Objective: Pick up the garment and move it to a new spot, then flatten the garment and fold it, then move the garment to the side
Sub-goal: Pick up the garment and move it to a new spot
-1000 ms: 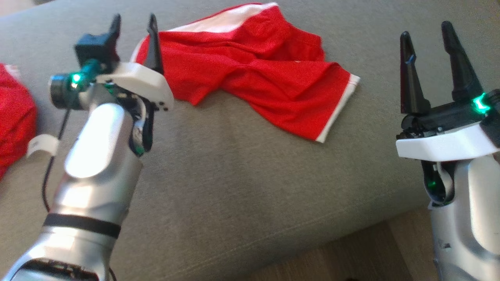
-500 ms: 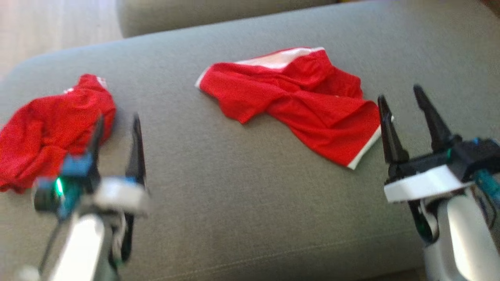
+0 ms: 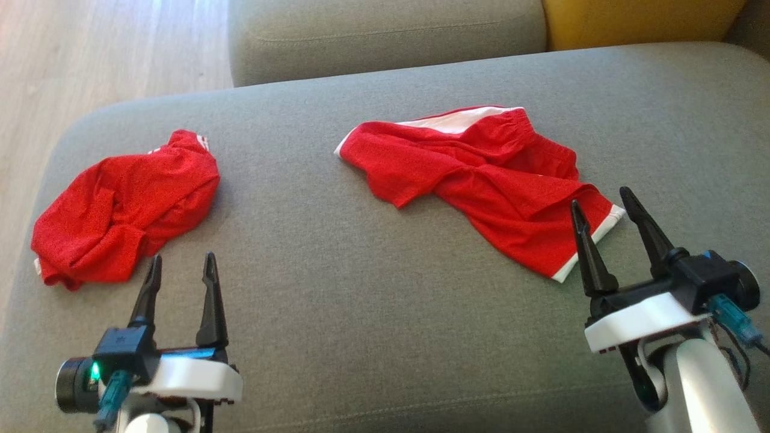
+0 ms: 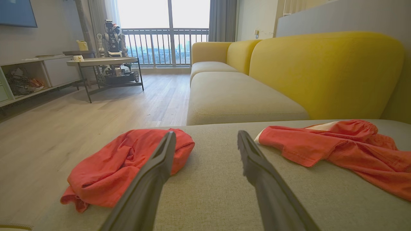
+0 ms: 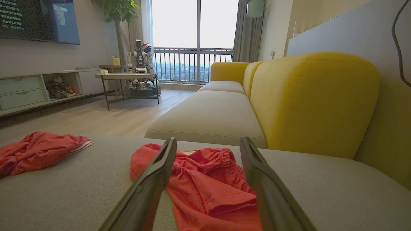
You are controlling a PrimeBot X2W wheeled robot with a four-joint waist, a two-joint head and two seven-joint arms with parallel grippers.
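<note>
Two red garments lie on the grey sofa cushion (image 3: 337, 288). The spread one, red shorts with white trim (image 3: 481, 186), rests at the right, rumpled and partly folded over itself. A bunched red garment (image 3: 126, 204) sits at the left end. My left gripper (image 3: 182, 260) is open and empty, hovering just in front of the bunched garment (image 4: 122, 166), with the shorts (image 4: 337, 147) off to its right. My right gripper (image 3: 601, 199) is open and empty at the shorts' near right hem. In the right wrist view that gripper (image 5: 208, 139) points along the shorts (image 5: 205, 179).
A second grey cushion (image 3: 385, 36) and a yellow backrest (image 3: 637, 21) lie beyond. Wooden floor (image 3: 90, 60) borders the cushion's left end. A round table (image 4: 102, 61) and a low cabinet (image 5: 22, 89) stand far across the room.
The head camera has tilted up and back, bringing the bunched garment into full view. My left arm has pulled away from the shorts' left edge to the lower left. Both grippers stayed open.
</note>
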